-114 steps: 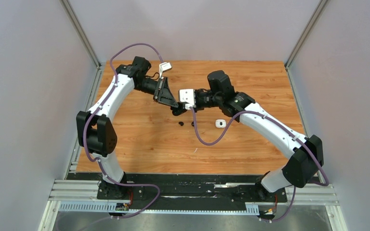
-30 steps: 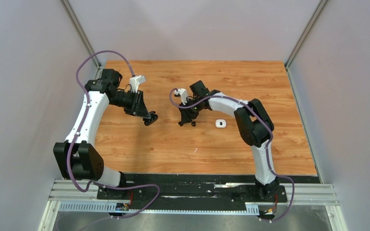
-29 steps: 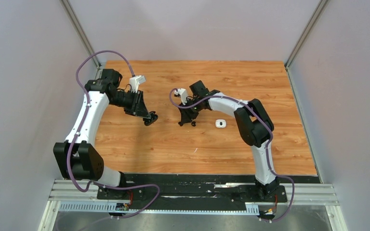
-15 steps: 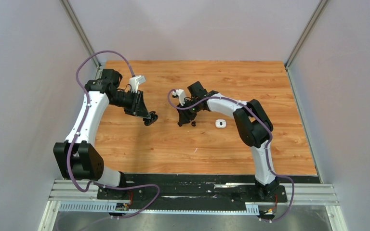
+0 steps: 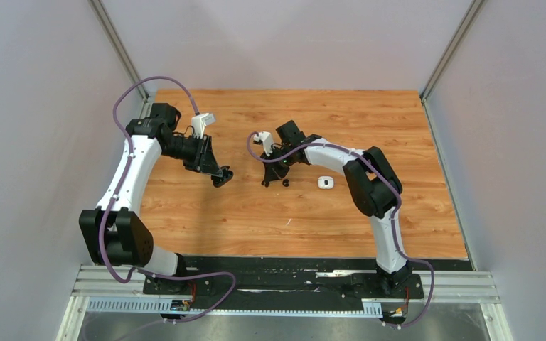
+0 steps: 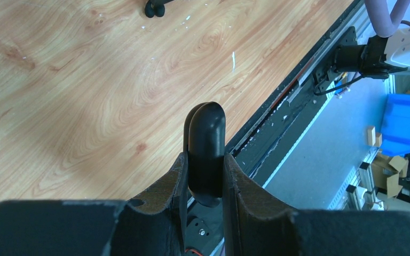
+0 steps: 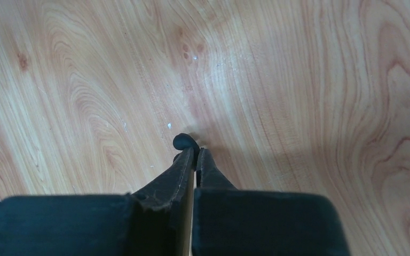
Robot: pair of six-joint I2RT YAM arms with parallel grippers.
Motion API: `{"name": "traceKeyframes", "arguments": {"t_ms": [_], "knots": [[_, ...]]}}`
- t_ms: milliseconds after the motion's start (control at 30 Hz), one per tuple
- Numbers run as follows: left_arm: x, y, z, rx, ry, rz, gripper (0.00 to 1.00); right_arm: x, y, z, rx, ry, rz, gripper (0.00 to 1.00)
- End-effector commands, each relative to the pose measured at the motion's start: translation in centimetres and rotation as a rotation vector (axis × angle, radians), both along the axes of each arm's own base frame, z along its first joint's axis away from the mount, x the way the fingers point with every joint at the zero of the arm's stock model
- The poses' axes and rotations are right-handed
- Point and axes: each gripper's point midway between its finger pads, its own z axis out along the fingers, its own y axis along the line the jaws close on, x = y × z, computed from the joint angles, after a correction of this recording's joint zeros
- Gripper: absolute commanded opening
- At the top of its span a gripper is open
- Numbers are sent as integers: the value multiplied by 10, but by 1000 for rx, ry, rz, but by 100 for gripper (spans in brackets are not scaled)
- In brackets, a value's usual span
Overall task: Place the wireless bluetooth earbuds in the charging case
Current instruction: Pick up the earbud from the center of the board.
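Wood table (image 5: 220,213) bears white case (image 5: 325,182); left pincer (image 6: 204,162) grips black case (image 6: 206,128).

The left gripper (image 5: 222,176) hangs above the left-centre of the surface (image 5: 256,227), with the charging case (image 6: 205,154) clamped between its fingers and sticking out past them. To its right, near the middle, the right gripper (image 5: 273,180) points down at the surface, and one earbud (image 7: 186,141) lies touching its fingertips. Another case (image 5: 325,182) lies on the surface near that gripper's right side, apart from it.
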Motion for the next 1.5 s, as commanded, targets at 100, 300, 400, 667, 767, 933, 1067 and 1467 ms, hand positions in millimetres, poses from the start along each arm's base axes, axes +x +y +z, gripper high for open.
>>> {"name": "traceKeyframes", "arguments": {"t_ms": [100, 300, 400, 667, 767, 933, 1067, 1467], "knots": [[-1, -1, 9, -22, -30, 7, 0, 4, 9, 19, 33, -68, 47, 0], [0, -2, 7, -29, -16, 4, 0, -1, 7, 93, 131, -256, 164, 0], [4, -4, 5, -44, -5, 9, 0, -9, 1, 112, 154, -334, 210, 0], [15, -6, 3, -53, 26, 37, 0, -11, -1, 155, 193, -529, 269, 0], [17, -9, -1, -71, 67, 57, 0, -11, -2, 200, 237, -791, 298, 0], [26, -18, -2, -115, 146, 120, 0, -35, 1, 257, 340, -1196, 375, 0], [30, -29, -1, -97, 144, 123, 0, -65, 8, 272, 391, -1390, 475, 0], [32, -50, 18, -161, 156, 135, 0, -105, 30, 272, 504, -1501, 675, 0]]}}
